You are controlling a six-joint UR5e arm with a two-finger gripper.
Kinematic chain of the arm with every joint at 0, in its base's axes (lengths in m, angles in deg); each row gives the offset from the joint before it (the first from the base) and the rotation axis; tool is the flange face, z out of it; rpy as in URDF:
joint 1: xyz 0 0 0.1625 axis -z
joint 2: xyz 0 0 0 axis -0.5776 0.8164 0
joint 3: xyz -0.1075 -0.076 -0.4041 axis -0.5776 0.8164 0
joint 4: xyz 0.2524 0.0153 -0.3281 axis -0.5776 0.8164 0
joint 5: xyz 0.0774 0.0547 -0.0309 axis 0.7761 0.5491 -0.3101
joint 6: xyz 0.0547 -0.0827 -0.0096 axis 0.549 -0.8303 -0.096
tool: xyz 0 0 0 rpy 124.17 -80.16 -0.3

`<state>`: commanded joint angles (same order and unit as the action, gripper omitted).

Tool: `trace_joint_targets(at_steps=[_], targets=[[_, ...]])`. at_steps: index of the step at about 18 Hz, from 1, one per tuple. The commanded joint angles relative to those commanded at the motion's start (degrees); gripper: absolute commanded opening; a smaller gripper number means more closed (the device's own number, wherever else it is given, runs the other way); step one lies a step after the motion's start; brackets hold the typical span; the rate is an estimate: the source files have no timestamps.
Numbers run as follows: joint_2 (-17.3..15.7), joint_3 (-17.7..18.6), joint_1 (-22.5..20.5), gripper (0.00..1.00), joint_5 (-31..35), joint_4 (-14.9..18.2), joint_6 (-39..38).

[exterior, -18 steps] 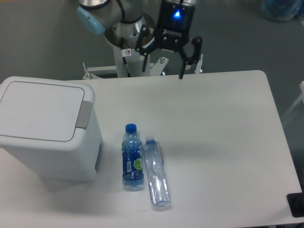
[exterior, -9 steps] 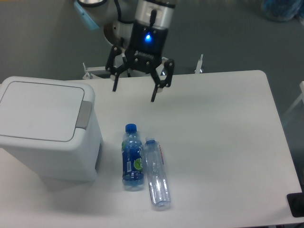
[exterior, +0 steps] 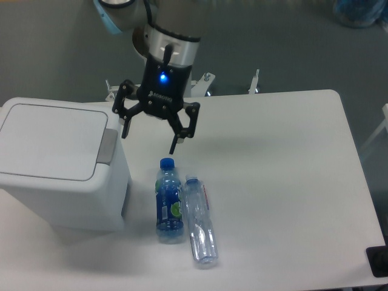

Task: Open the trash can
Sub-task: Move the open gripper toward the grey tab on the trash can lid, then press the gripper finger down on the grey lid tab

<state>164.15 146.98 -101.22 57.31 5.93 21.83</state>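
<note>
Currently, lid down, gripper (exterior: 149, 143) spread wide beside the bin.
White trash can (exterior: 60, 167) sits at the table's (exterior: 285, 182) left edge, contents hidden; two bottles (exterior: 182, 209) lie just right of it, the clear one seemingly empty.

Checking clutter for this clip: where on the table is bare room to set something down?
The whole stretch right of the clear bottle is bare. The back strip is bare except under the claw. Crowded: trash can fills the left, blue-capped bottle beside it.
</note>
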Motion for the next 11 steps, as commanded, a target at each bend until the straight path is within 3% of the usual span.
trace_joint_targets(at_steps=[11], targets=[[0.4, 0.6, 1.3, 1.0, -0.2, 0.0, -0.8]])
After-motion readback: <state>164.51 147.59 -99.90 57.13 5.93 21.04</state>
